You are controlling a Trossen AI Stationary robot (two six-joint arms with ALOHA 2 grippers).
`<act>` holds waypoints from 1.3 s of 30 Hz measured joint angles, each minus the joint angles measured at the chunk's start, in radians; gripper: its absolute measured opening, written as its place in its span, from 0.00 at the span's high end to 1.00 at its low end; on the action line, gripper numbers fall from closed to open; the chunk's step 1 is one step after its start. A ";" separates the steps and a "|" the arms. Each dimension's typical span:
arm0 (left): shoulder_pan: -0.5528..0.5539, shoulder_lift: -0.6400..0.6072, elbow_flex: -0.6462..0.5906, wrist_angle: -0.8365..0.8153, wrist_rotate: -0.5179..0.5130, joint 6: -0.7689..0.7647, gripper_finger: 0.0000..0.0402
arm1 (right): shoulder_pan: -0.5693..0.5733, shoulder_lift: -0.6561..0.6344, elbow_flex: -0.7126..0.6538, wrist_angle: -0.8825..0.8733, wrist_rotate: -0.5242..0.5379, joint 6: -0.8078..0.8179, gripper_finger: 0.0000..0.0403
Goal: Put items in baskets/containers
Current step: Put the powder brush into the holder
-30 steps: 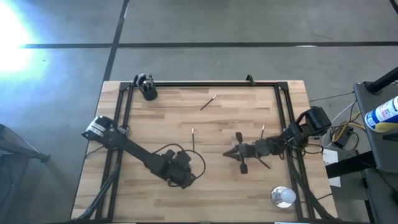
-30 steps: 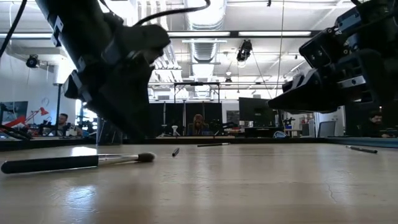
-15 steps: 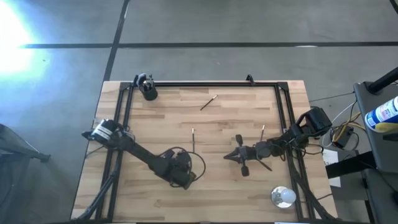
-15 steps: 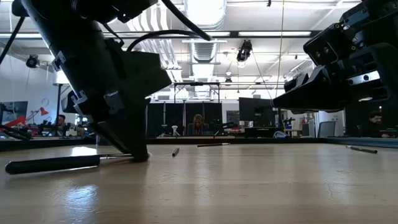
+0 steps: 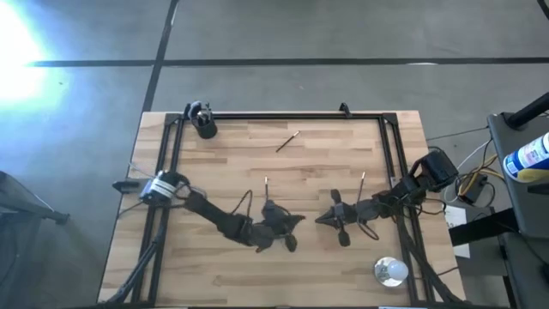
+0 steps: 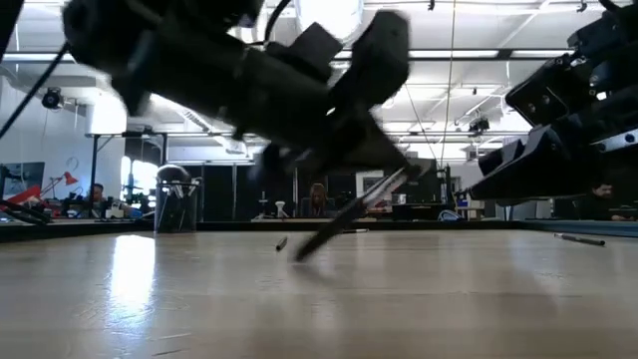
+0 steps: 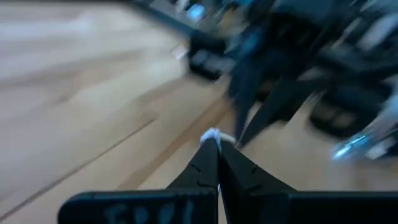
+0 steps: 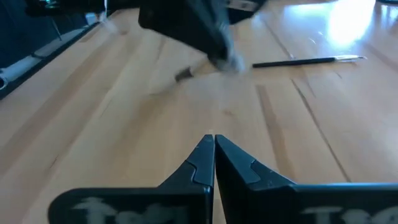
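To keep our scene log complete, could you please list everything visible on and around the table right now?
Table: one, pale wood, black frame.
Cup: one, black, far left corner.
Loose makeup brushes: at least three, slim, lying across the table's middle and far part.
Held makeup brush: one, dark, tilted, lower end near the tabletop.
Round object: one, shiny silver, near right corner.
Bottle: one, blue and white, off the table at the right.
Left end effector: shut on the held makeup brush, table centre.
Right end effector: shut, empty, right of centre.

The left gripper (image 6: pixel 374 194) is blurred in the low view, and the brush (image 6: pixel 344 214) under it shows only as a dark streak.
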 joint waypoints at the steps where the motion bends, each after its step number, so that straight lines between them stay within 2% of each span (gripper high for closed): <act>1: 0.012 0.021 0.005 0.085 0.026 0.042 1.00 | 0.005 0.002 0.008 0.000 0.000 -0.001 0.97; 4: 0.044 0.081 0.023 0.273 0.104 0.155 1.00 | 0.023 0.016 0.032 0.002 0.001 -0.002 0.94; 7: 0.066 0.098 0.050 0.374 0.158 0.264 1.00 | 0.028 0.019 0.048 0.002 0.028 -0.001 0.88; 10: 0.072 0.089 0.072 0.387 0.177 0.318 1.00 | 0.028 0.019 0.051 0.004 0.072 0.002 0.80; 15: 0.075 0.080 0.104 0.389 0.233 0.388 1.00 | 0.028 0.019 0.076 0.029 0.074 0.001 0.67; 21: 0.076 0.078 0.119 0.388 0.237 0.436 1.00 | 0.028 0.019 0.128 0.060 0.073 -0.040 0.61; 24: 0.076 0.078 0.119 0.391 0.236 0.451 1.00 | 0.028 0.019 0.146 0.063 0.065 -0.062 0.61; 28: 0.076 0.078 0.119 0.388 0.236 0.460 1.00 | 0.033 0.019 0.157 0.063 0.063 -0.066 0.67; 35: 0.074 0.077 0.119 0.383 0.240 0.482 1.00 | 0.036 0.019 0.136 0.063 0.073 -0.065 0.89; 39: 0.067 0.042 0.118 0.314 0.224 0.479 0.98 | 0.036 0.018 0.118 0.065 0.073 -0.053 0.90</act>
